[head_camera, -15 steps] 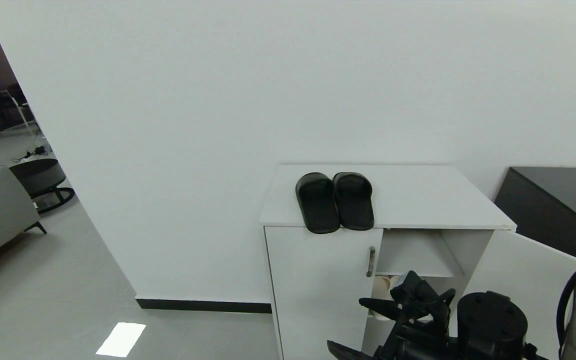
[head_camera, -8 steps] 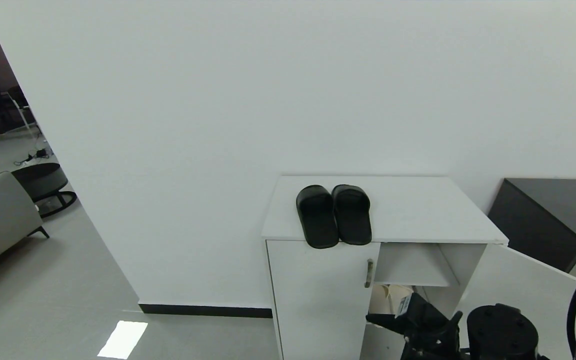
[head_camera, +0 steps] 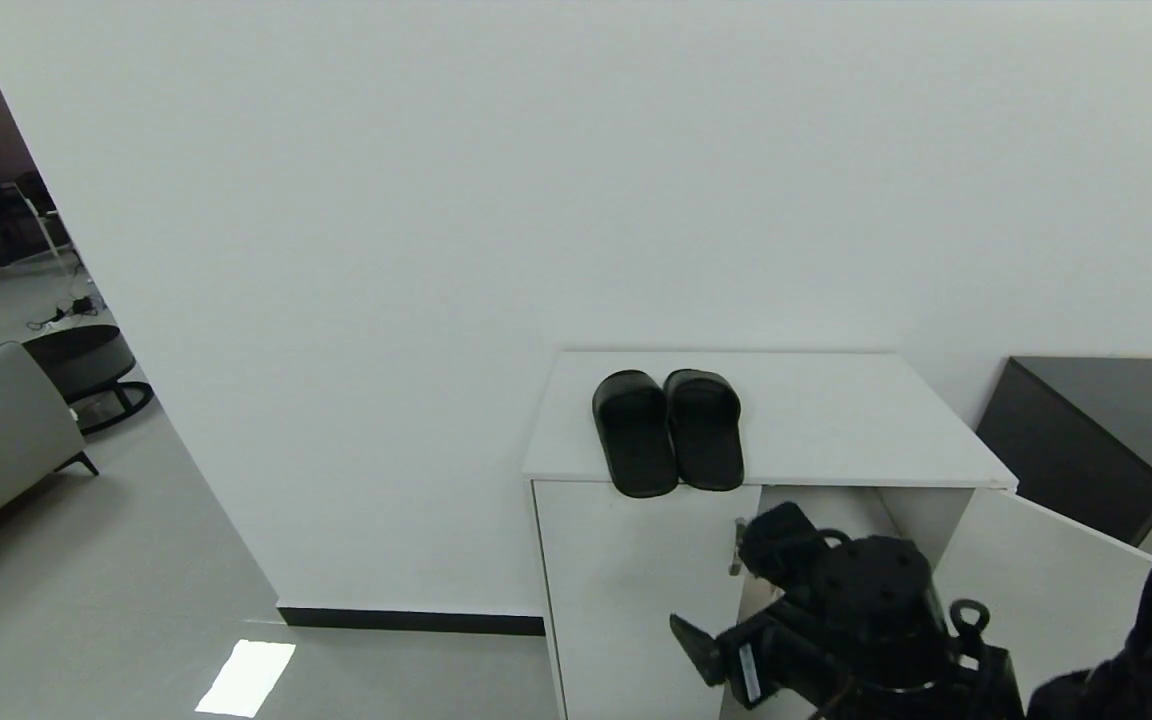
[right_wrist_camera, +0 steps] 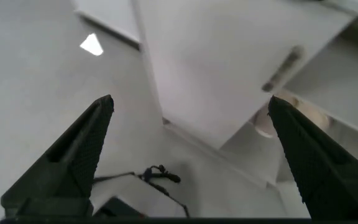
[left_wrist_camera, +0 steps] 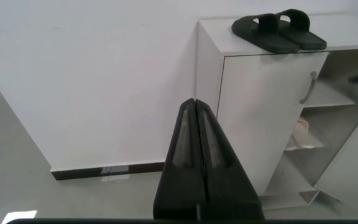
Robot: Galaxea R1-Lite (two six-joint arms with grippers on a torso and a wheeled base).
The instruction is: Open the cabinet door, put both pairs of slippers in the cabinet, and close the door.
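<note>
Right arm has come up in front of the cabinet (head_camera: 836, 420). Its right gripper (right_wrist_camera: 190, 106) is spread wide and the left gripper (left_wrist_camera: 195, 109) is pressed together, both empty. The door (head_camera: 1036, 580) is open and the pale pair (left_wrist_camera: 300, 134) looks shelved inside. The black slippers (head_camera: 668, 430) sit on top, so I reckon that pair and closing up are left.

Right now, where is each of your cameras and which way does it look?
Head view: on the head, looking forward and down at the cabinet with black slippers on top; the right arm shows.
Left wrist view: on the left wrist, facing the cabinet's side and front; the shut left gripper shows.
Right wrist view: on the right wrist, facing the door handle and floor; the open right gripper shows.
Head and left wrist views share the black slippers.
</note>
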